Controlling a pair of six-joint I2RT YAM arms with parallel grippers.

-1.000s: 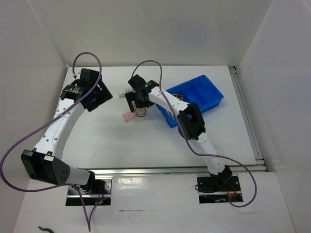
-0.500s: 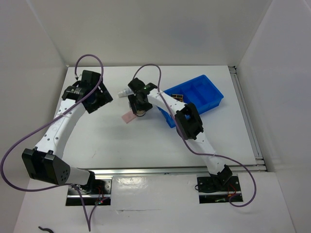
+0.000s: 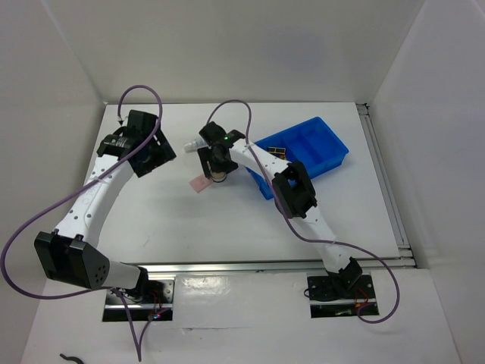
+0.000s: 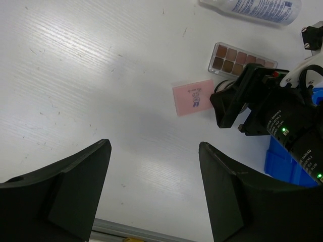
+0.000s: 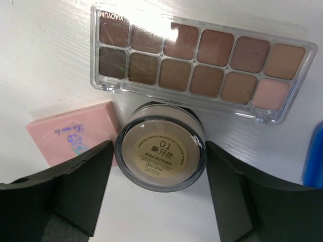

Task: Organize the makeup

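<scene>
Close up, your right gripper has its two fingers spread to either side of the round beige compact. Each finger sits right at the compact's wall, and you cannot tell whether they press on it. The compact stands lid up on the white table, against one long edge of the brown eyeshadow palette, a clear case with twelve pans in two rows. The pink square pad lies flat beside the compact, one corner meeting its side.

Just beyond the palette is the blue plastic bin, divided into compartments. Small black-and-gold cases lie in the compartment at the end nearest the palette, partly hidden by your right arm.

A pale tube lies on its side on the table, near the palette's far side and outside the bin.

Your left gripper hovers over bare table with its fingers wide apart and nothing between them, well apart from the cosmetics.
</scene>
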